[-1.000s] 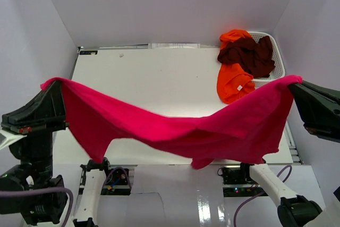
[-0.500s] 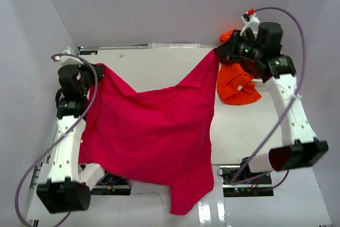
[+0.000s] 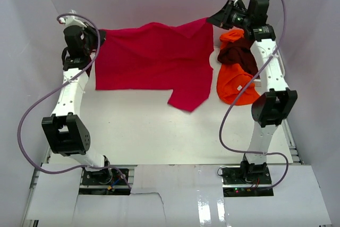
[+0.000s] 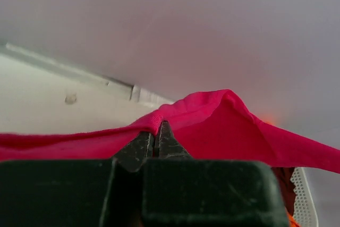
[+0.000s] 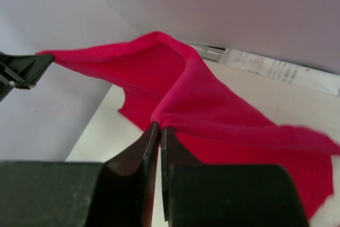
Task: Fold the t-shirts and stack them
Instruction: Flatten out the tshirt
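Left pincer (image 3: 97, 39): we see it clamped on the red tee's left corner, at the table's far left.
Red tee (image 3: 149, 59): we see it stretched between both pincers along the far side. Its gripped edge is lifted, the rest is spread on the table (image 3: 159, 131), and one flap reaches nearer us on the right.
Right pincer (image 3: 213, 19): its tips are pressed together on the tee's right corner, far right.
Maroon tee (image 3: 239, 54): bunched just right of the red tee, with the right arm (image 3: 265, 51) crossing over part of it.
Orange tee (image 3: 234, 86): crumpled against the maroon tee's near side, with a white label showing.
Basket (image 4: 304, 198): we make out only a mesh corner, in the left wrist view.
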You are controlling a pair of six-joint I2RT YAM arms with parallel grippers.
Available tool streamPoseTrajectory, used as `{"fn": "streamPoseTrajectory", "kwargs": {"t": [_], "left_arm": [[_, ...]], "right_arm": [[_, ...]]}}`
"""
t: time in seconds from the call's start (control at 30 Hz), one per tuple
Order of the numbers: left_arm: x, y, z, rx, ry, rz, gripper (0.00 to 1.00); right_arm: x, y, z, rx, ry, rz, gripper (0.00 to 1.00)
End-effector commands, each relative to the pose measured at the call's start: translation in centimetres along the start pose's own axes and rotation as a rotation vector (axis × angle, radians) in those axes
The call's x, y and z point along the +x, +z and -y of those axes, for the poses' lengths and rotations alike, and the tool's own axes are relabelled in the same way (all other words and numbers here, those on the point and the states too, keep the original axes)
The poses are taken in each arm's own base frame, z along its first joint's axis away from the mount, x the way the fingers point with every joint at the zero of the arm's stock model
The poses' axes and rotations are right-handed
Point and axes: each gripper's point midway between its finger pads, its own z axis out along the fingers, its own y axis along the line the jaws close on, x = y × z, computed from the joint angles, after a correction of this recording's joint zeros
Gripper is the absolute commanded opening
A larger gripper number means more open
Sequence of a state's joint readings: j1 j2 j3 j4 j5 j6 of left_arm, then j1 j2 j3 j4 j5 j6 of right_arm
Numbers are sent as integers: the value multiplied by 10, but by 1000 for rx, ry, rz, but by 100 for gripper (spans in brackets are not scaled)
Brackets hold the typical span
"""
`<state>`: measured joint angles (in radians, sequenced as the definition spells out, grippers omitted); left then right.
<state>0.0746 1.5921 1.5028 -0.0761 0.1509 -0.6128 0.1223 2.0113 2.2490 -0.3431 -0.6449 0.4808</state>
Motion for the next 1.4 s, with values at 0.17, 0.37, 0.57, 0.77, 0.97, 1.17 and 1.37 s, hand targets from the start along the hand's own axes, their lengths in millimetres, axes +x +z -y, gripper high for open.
{"fn": "streamPoseTrajectory", "kwargs": {"t": [0.17,0.37,0.57,0.77,0.97,1.17,1.37], "left_arm": [[-40,-96,50,190,38,217,0],[88,-127,-27,23,-97,-44,0],[170,-162,-93,-300,-240,-285,0],[212,-208,-145,-682,-267,-471,0],[248,-244,-167,-874,-287,-653,0],[275,-262,-171,-859,-343,-677,0],[276,-269,-170,-870,-377,-652,0]], "right_arm": [[-46,-135,-135,-250,-405,282,8],[94,-133,-71,-110,-54,31,8],[250,-142,-38,98,274,-365,8],[350,-201,-21,342,405,-617,8],[402,-254,-33,407,496,-743,8],[436,-295,-30,516,498,-763,8],[438,-308,-43,497,497,-769,8]]}}
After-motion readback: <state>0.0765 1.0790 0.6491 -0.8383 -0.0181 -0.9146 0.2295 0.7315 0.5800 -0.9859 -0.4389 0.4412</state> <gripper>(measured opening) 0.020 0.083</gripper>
